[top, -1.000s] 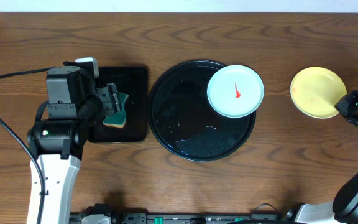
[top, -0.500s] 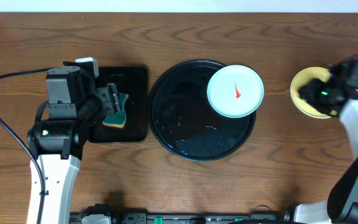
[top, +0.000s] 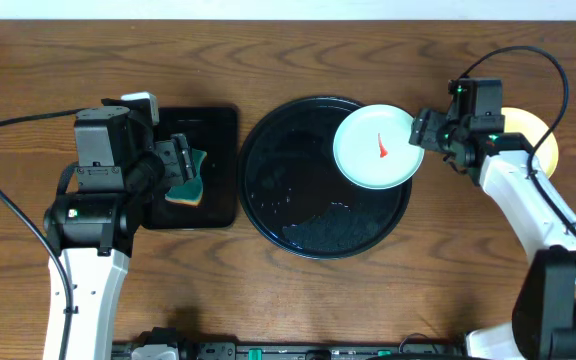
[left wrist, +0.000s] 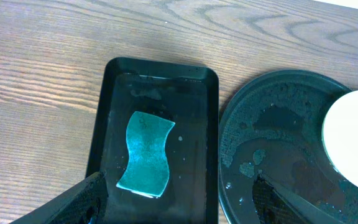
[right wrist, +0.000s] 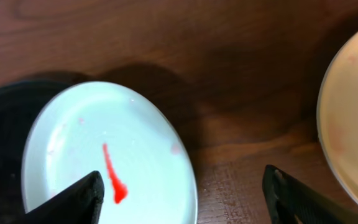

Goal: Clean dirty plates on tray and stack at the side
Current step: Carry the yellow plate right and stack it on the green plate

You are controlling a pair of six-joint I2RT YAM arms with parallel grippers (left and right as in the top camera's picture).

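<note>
A pale mint-blue plate (top: 378, 147) with a thin red streak (top: 381, 148) rests on the upper right part of the round black tray (top: 288, 190). My right gripper (top: 424, 133) hovers open at this plate's right edge. In the right wrist view the plate (right wrist: 110, 149) has its right rim between the spread fingers (right wrist: 86, 196), and nothing is held. The yellow plate (top: 543, 140) lies on bare wood to the right, partly hidden by the right arm. My left gripper (top: 181, 160) is open above a teal sponge (left wrist: 146, 154).
The sponge lies in a small rectangular black tray (top: 213, 125) left of the round tray (left wrist: 272, 143), which is wet with water patches. The left arm's cable (top: 8, 215) loops over the table's left side. A strip of brown wood separates the mint plate from the yellow plate (right wrist: 353, 124).
The right arm swung left from the table's right edge, over the yellow plate, to the mint plate's right rim, and its gripper opened. The left arm has not moved.
</note>
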